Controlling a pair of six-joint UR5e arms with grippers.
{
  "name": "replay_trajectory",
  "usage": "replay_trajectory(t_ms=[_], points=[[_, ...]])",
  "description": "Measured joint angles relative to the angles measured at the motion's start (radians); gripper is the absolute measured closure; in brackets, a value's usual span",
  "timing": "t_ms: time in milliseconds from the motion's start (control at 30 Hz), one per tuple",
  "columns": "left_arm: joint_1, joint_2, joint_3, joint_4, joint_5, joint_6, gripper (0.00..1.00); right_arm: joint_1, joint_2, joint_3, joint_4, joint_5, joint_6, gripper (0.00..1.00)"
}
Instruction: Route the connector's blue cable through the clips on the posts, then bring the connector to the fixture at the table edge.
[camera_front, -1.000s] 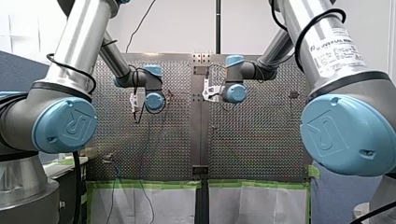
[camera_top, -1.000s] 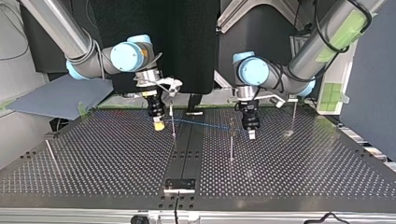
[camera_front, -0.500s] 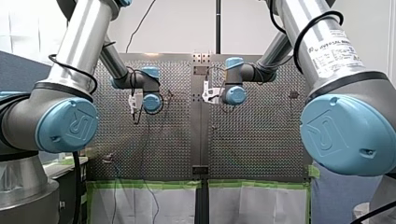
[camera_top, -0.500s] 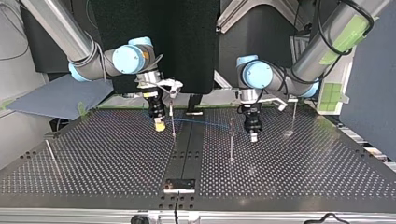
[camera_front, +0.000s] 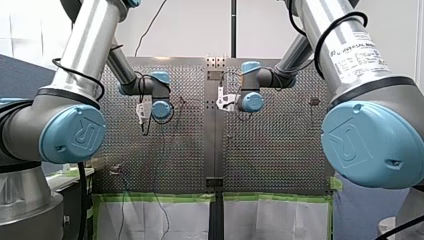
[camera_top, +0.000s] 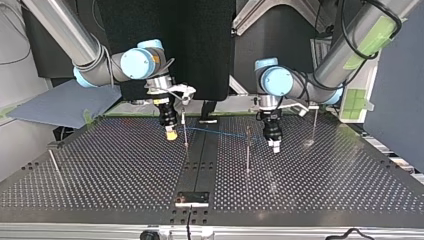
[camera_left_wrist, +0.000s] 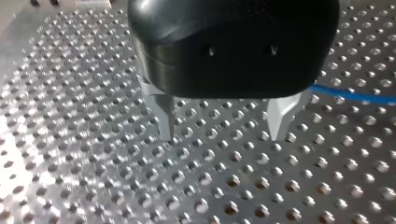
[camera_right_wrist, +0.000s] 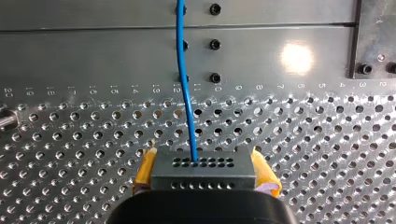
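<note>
The table (camera_top: 100, 170) is shiny metal, full of little holes, and it glints. Down the table's middle runs a strip (camera_top: 200, 155) of darker, smooth metal. The posts (camera_top: 247, 150) on the table are thin, shiny metal rods. The cable (camera_right_wrist: 186, 93) is smooth blue plastic. The connector (camera_right_wrist: 201, 163) is dull dark plastic with tiny holes. The right gripper (camera_right_wrist: 204, 173) has yellow pads (camera_right_wrist: 265, 175) that look soft and matt. The left gripper (camera_left_wrist: 222, 135) has a glossy black plastic shell and dull grey metal fingers (camera_left_wrist: 280, 116). The arms (camera_front: 85, 45) above the table are smooth silver metal with glossy blue caps (camera_front: 72, 134). Matt green tape (camera_front: 155, 196) lines the table's edge.
</note>
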Motion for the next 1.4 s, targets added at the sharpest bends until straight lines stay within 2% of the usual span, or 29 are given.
replay_trajectory(t_ms=[133, 267, 567, 767, 1067, 1233, 1400], points=[[0.000, 0.001, 0.000, -0.036, -0.025, -0.025, 0.00, 0.000, 0.000, 0.000, 0.001, 0.000, 0.000, 1.00], [-0.003, 0.002, -0.001, -0.072, -0.023, -0.052, 0.00, 0.000, 0.000, 0.000, 0.004, 0.000, 0.000, 1.00], [-0.027, 0.037, -0.038, -0.142, 0.044, -0.128, 0.00, 0.004, 0.000, 0.000, 0.012, 0.000, -0.001, 1.00], [-0.033, 0.070, -0.068, -0.160, 0.094, -0.179, 0.00, 0.004, 0.000, 0.000, 0.014, 0.000, -0.001, 1.00], [-0.038, 0.077, -0.104, -0.164, 0.168, -0.256, 0.00, 0.004, 0.000, 0.000, 0.018, 0.000, -0.001, 1.00], [-0.039, 0.098, -0.128, -0.164, 0.179, -0.300, 0.00, 0.004, 0.000, 0.000, 0.018, 0.000, -0.001, 1.00], [-0.044, 0.141, -0.157, -0.190, 0.171, -0.343, 0.00, 0.006, 0.000, 0.000, 0.018, 0.000, -0.001, 1.00]])
